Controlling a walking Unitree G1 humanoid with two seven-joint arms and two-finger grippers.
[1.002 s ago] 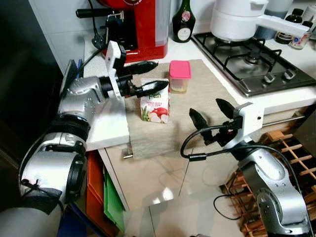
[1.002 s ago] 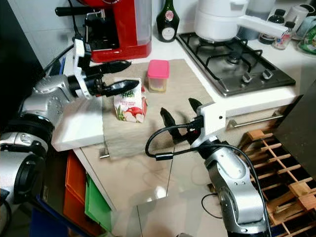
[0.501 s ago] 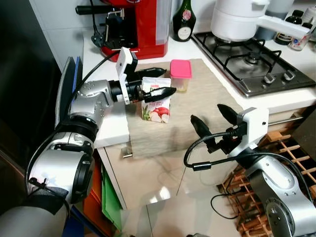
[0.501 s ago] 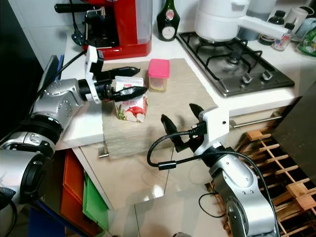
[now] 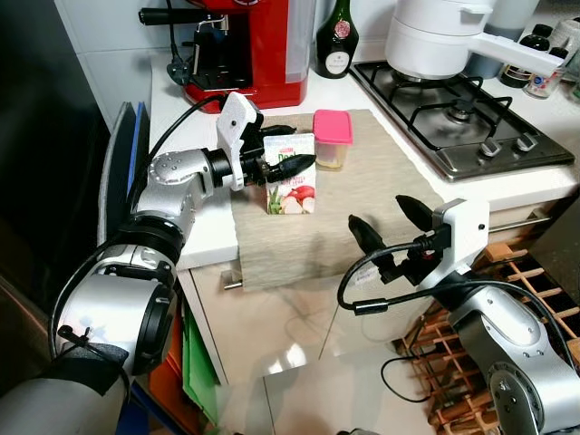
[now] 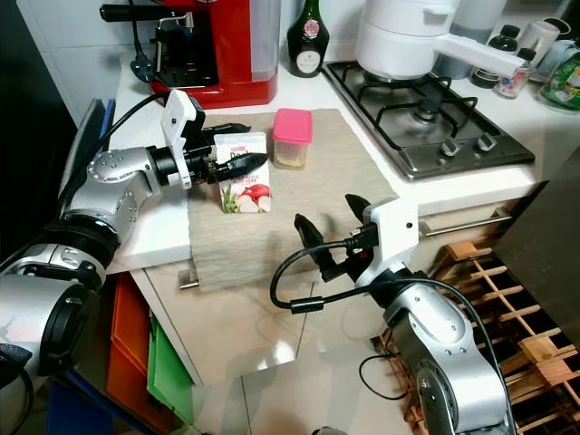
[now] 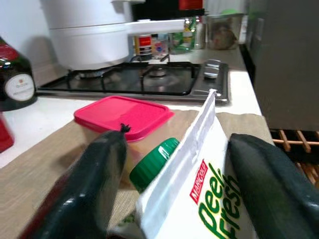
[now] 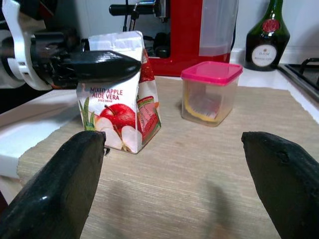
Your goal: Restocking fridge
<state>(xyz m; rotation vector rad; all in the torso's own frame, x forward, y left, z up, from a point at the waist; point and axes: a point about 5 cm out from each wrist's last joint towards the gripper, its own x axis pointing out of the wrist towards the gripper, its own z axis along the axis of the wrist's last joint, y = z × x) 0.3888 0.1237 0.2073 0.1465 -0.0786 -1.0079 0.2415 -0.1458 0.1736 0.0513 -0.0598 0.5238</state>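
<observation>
Juice carton (image 5: 291, 174) sitting centre frame, left gripper (image 5: 283, 150) pinching its top; right gripper (image 5: 390, 222) hovering spread, lower right

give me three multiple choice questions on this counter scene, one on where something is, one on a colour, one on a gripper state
1. Where is the juice carton?
A. on the stove
B. on the beige mat
C. on the floor

2. What colour is the container lid?
A. pink
B. blue
C. white

3. How is the right gripper?
A. shut on the carton
B. shut on the container
C. open, holding nothing

Key: 1 B, the carton stands on the mat, with the left gripper jaws either side of its top. 2 A, the lid is pink. 3 C, its jaws are spread before the counter edge.
</observation>
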